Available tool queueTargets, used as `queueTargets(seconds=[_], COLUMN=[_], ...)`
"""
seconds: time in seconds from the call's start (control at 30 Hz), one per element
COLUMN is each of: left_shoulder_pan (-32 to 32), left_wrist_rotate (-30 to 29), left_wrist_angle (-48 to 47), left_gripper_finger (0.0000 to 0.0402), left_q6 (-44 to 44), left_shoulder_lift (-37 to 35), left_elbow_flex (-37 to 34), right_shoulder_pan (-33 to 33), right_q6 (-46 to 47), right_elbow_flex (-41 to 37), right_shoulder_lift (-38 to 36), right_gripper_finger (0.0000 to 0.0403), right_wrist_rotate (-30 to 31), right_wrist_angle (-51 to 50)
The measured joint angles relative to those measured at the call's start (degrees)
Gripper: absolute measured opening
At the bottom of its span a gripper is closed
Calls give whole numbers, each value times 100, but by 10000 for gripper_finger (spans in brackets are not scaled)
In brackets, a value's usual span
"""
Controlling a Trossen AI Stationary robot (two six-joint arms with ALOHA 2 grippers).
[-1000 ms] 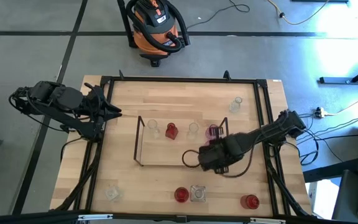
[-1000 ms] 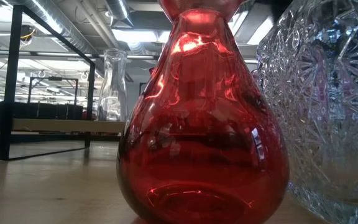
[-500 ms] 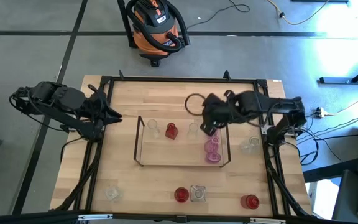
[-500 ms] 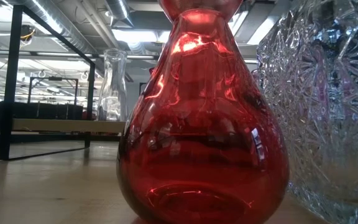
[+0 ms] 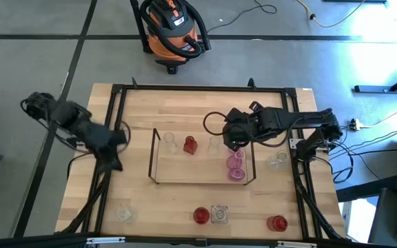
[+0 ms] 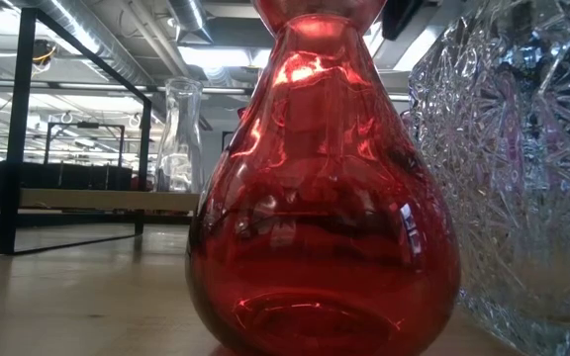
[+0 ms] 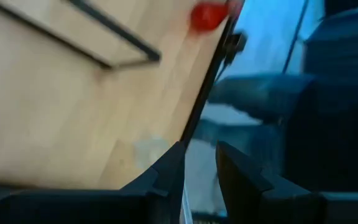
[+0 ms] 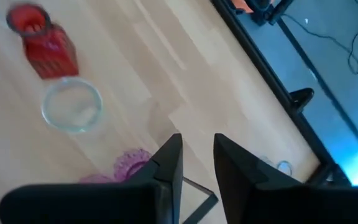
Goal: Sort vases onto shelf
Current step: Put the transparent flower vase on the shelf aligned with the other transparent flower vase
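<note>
Pink vase [image 5: 236, 166] stands on the wire shelf [image 5: 154, 155]; right gripper [image 5: 230, 140] hovers above, fingers slightly apart, empty. Next: fetch another vase. Left gripper [image 7: 197, 163], fingers slightly apart, waits at the table's left edge.

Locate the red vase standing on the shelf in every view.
High view: red vase on the shelf's far side, left of centre.
Right wrist view: near a corner of the picture.
Low view: not seen; the big red vase is the front-row one.
Left wrist view: not in it.
Shared landmark: the clear vase beside it.
</note>
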Motion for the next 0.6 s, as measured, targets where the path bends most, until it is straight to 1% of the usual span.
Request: queueTargets(seconds=[0.07,0.2,0.3,0.37,0.5,0.6], left_shoulder_pan=[-462,-1431,-2104,-2479,-3021,-3201], left_wrist_rotate=[-175,-914,-1389,-1593,-1588,-1394], left_wrist_angle=[53,123,261,264,335,408], left_gripper_finger=[85,85,85,85,85,86], left_q6=[-415,-1446,-2402,-3128,-4209,-4572], left_shoulder_lift=[206,673,1140,1489,2148,2540], left_elbow_flex=[0,0,0,0,0,0], right_shoulder_pan=[0,0,-11,-15,-15,-15], right_q6=[-104,-140,54,255,444,443], right_elbow_flex=[-128,-366,-527,-618,-745,-765], right_shoulder_lift=[-11,-45,-61,-61,-61,-59], right_gripper_finger=[74,74,74,74,74,74], right_wrist_rotate=[18,292,686,945,1295,1400], right_wrist_angle=[1,5,10,20,125,234])
